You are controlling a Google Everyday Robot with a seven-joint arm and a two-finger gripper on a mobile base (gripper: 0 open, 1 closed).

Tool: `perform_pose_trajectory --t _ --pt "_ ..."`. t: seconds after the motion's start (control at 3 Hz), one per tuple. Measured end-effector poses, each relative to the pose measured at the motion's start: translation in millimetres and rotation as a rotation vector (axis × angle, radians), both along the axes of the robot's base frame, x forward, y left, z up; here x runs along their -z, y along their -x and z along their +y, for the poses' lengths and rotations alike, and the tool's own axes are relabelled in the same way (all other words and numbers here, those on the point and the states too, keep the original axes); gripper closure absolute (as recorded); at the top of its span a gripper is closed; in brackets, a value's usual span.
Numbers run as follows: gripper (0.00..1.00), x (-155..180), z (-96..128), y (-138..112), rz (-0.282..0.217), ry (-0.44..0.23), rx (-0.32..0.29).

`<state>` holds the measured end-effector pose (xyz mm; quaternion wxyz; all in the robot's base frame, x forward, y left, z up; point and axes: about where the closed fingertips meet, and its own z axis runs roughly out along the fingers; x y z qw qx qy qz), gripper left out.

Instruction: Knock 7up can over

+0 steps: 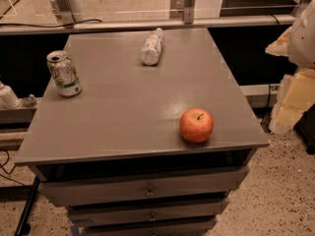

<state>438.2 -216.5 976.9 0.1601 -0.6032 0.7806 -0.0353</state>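
The 7up can [64, 73] stands upright near the left edge of the grey table [133, 112], towards the back. It is pale silver-white with green bands and has a silver top. My gripper [289, 104] hangs at the right edge of the view, beyond the table's right side and far from the can, below the pale arm [302, 38]. Nothing touches the can.
A white crinkled plastic bottle [152, 46] lies on its side at the table's back centre. A red apple [196, 125] sits near the front right corner. Drawers [147, 191] are under the tabletop. A rail [147, 23] runs behind the table.
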Motion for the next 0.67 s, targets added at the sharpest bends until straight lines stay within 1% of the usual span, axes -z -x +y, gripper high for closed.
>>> perform_pose_trajectory --t 0.33,0.67 --pt "0.0 -0.6 0.4 -0.4 -0.004 -0.002 0.0" --pt "0.0 5.8 16.7 -16.3 -0.039 -0.096 -0.003"
